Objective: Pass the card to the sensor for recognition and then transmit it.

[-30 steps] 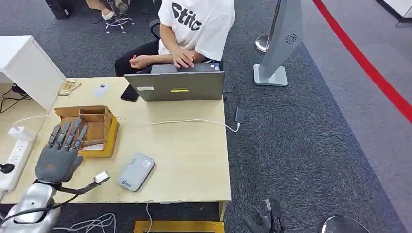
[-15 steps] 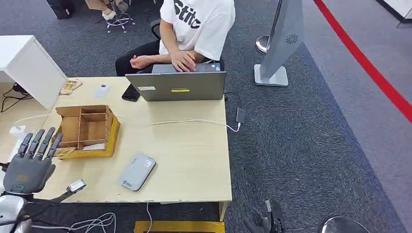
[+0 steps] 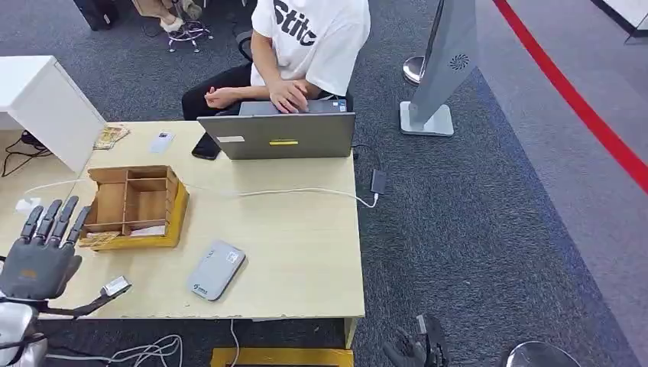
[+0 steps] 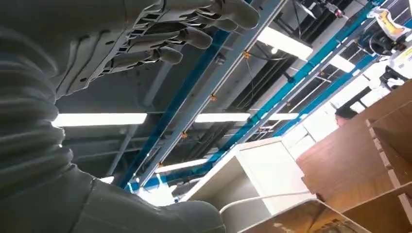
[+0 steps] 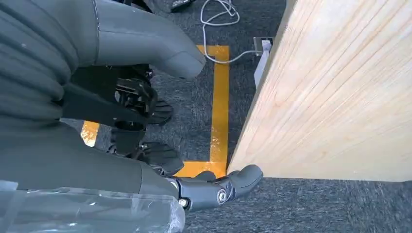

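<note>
My left hand (image 3: 38, 256) hovers over the table's near left corner, just left of the wooden compartment box (image 3: 137, 200). Its fingers are straight and spread, the thumb sticks out to the right, and it holds nothing. The left wrist view shows the same hand (image 4: 145, 39) empty, with the box wall (image 4: 369, 145) beside it. A pale card (image 3: 149, 229) lies in the box's near compartment. The grey card sensor (image 3: 216, 269) lies flat near the front edge, right of the box. My right hand (image 3: 416, 348) hangs low beside the table's right side, empty, with thumb and fingers (image 5: 218, 190) apart.
A person sits behind an open grey laptop (image 3: 279, 136) at the table's far edge. A white cable (image 3: 306, 191) runs across the middle. A white cabinet (image 3: 42, 103) stands at the far left, a power strip lies at the left, and a grey stand (image 3: 447, 69) is on the carpet.
My left hand has pulled back from over the wooden box to the near left corner, still empty. The box, sensor and right hand stay put.
</note>
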